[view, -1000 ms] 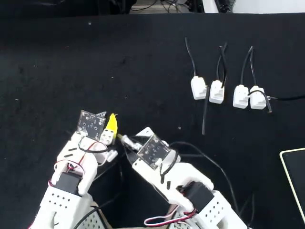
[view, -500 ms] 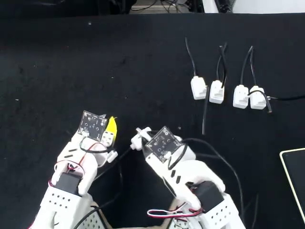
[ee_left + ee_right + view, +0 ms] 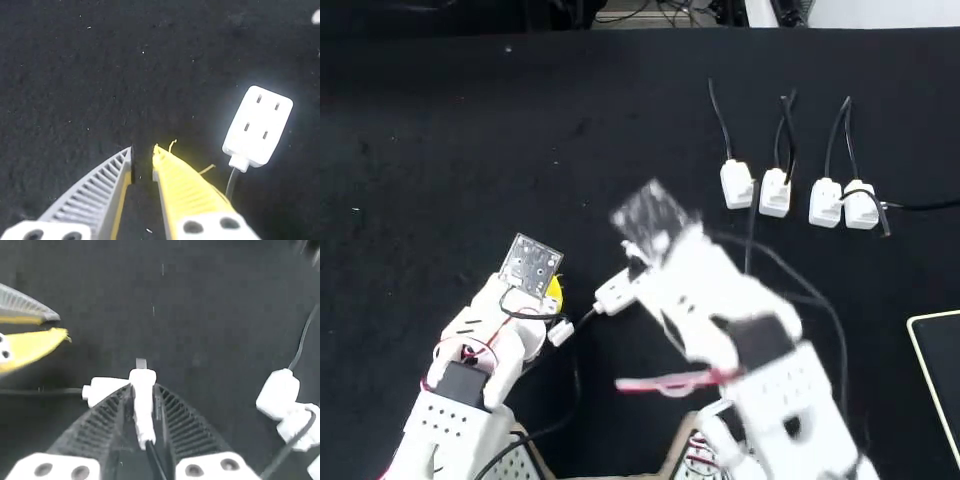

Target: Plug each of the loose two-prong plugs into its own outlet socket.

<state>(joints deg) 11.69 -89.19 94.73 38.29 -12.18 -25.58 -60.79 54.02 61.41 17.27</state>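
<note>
The right hand (image 3: 143, 387) is clamped on a small white two-prong plug (image 3: 142, 405), which stands between its two dark ribbed fingers with one metal prong poking out past the tips and a black cord trailing back from it; hand and plug sit over the near middle of the black cloth-covered surface (image 3: 470, 150). Just beside that hand lies a white rectangular outlet block (image 3: 257, 127) showing two pairs of slots, with a thin cord leaving one end; whether the hand touches it cannot be told. The left hand (image 3: 142, 150), one finger grey and one yellow, is near the block on its left side toward the near edge, its tips parted by only a narrow gap with nothing between them. Well apart from all this, toward the far right corner of the surface, a row of four small white corded blocks (image 3: 775, 192) lies side by side, their black cords running toward the far edge.
</note>
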